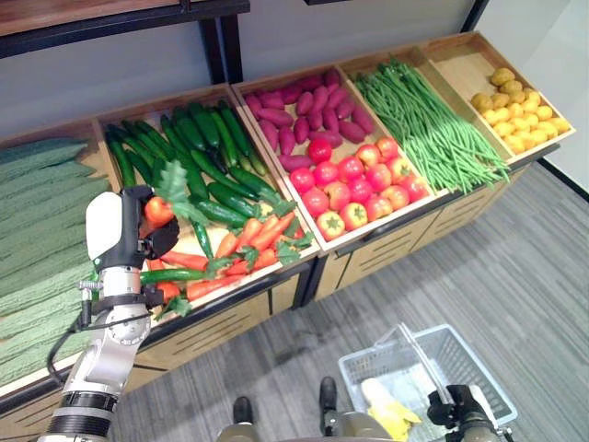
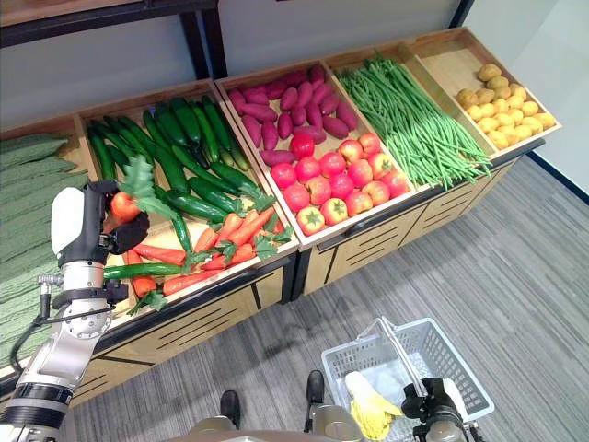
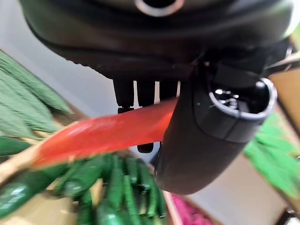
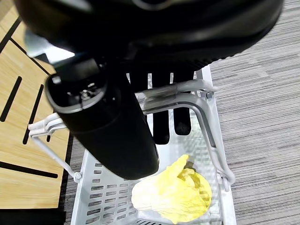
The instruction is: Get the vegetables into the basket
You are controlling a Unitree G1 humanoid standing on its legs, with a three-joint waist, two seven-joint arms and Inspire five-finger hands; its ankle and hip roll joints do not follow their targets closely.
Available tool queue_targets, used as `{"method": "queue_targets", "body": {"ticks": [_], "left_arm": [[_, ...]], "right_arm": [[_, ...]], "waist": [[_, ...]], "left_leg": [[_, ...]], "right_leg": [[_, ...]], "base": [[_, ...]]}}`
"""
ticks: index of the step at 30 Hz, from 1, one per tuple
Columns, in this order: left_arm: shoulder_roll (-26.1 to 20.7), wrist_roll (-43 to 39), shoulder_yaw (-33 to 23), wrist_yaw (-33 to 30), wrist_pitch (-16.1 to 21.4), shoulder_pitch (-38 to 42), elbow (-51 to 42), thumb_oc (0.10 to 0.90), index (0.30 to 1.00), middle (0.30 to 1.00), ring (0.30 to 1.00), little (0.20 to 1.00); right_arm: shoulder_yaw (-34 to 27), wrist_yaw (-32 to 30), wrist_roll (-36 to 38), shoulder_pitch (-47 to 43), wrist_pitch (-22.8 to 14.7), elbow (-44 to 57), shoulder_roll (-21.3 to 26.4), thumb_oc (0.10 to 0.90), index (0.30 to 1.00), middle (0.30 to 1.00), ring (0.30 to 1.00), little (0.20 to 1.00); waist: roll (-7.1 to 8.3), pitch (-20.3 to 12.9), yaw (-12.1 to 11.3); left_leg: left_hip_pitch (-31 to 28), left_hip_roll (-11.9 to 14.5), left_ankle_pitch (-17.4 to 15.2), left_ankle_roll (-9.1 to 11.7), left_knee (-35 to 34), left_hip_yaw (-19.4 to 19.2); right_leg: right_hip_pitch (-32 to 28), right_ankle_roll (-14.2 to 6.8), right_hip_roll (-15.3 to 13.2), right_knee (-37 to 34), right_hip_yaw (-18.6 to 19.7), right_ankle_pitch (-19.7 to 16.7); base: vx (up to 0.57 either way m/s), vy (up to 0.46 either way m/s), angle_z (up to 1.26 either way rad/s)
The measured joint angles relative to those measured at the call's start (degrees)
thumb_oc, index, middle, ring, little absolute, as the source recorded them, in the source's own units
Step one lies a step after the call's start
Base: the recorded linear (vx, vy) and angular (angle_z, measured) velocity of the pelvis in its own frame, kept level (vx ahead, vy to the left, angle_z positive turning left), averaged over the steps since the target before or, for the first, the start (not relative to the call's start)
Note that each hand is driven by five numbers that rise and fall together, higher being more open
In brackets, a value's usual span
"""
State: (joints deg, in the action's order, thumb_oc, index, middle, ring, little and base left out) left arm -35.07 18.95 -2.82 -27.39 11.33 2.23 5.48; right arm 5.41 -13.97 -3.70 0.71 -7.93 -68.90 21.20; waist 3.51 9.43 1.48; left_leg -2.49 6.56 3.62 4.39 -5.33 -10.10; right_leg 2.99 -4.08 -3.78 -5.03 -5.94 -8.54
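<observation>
My left hand [image 1: 138,235] is raised over the carrot crate, shut on an orange carrot [image 1: 159,210] with green leaves standing up from its top [image 1: 175,187]. The left wrist view shows the carrot [image 3: 108,133] pinched between the thumb [image 3: 206,136] and the fingers. More carrots [image 1: 248,241] lie in the crate below. At the lower right a grey plastic basket [image 1: 479,364] hangs from my right hand [image 2: 433,405], whose fingers curl round the basket's handle [image 4: 183,93]. A yellow leafy vegetable [image 4: 171,192] lies inside the basket.
Wooden crates in a row hold green cucumbers [image 1: 202,152], purple sweet potatoes [image 1: 308,110], red and yellow tomatoes [image 1: 359,184], green beans [image 1: 433,129] and yellow potatoes [image 1: 515,110]. Ridged green gourds [image 1: 37,230] fill the far left. Grey carpet [image 1: 515,276] lies in front.
</observation>
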Motion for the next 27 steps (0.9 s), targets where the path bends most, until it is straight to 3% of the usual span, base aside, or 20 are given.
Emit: {"method": "queue_targets", "body": {"ticks": [5, 10, 21, 27], "left_arm": [[6.46, -14.54, 0.04, 2.98, 2.69, -1.71, -8.07, 0.400, 0.300, 0.300, 0.300, 0.300], [7.38, -26.03, 0.48, 9.21, 3.75, -2.77, -9.81, 0.400, 0.300, 0.300, 0.300, 0.300], [6.11, -25.57, 0.47, 11.55, 3.74, -5.91, -9.78, 0.400, 0.300, 0.300, 0.300, 0.300], [1.73, -19.30, 0.61, 11.42, 3.59, -5.91, -9.78, 0.400, 0.300, 0.300, 0.300, 0.300]], "right_arm": [[-0.02, 0.16, 0.02, 0.56, 0.03, 0.41, -0.25, 0.400, 0.300, 0.300, 0.300, 0.300], [-0.20, 0.33, 0.03, 0.31, 0.05, 0.63, -0.27, 0.400, 0.300, 0.300, 0.300, 0.300], [-0.72, 0.53, 0.07, 2.28, 0.12, 0.07, -0.26, 0.400, 0.300, 0.300, 0.300, 0.300], [-0.88, 0.69, 0.09, 2.71, 0.17, -0.20, -0.25, 0.400, 0.300, 0.300, 0.300, 0.300]], "waist": [[-0.02, -0.08, -0.23], [-0.10, -0.19, -0.22], [-1.13, -2.31, -0.40], [-1.18, -2.40, -0.38]], "left_leg": [[-0.11, -0.33, 0.32, 0.27, 0.26, 0.16], [-0.96, -0.52, 0.24, 0.15, 0.24, 0.29], [-1.09, -0.97, 0.02, -0.21, 0.01, 0.13], [-1.10, -0.97, -0.06, -0.31, 0.00, 0.05]], "right_leg": [[-0.33, 0.41, -0.37, 0.04, -0.47, -0.31], [-1.25, 0.33, -0.55, 0.03, -0.58, -0.24], [-1.29, -0.02, -0.97, -0.01, -0.34, 0.01], [-1.24, -0.24, -0.97, -0.06, -0.25, 0.17]], "base": [[0.00, 0.003, 0.03], [0.00, 0.000, 0.00], [0.00, 0.000, 0.00], [0.00, 0.000, 0.00]]}}
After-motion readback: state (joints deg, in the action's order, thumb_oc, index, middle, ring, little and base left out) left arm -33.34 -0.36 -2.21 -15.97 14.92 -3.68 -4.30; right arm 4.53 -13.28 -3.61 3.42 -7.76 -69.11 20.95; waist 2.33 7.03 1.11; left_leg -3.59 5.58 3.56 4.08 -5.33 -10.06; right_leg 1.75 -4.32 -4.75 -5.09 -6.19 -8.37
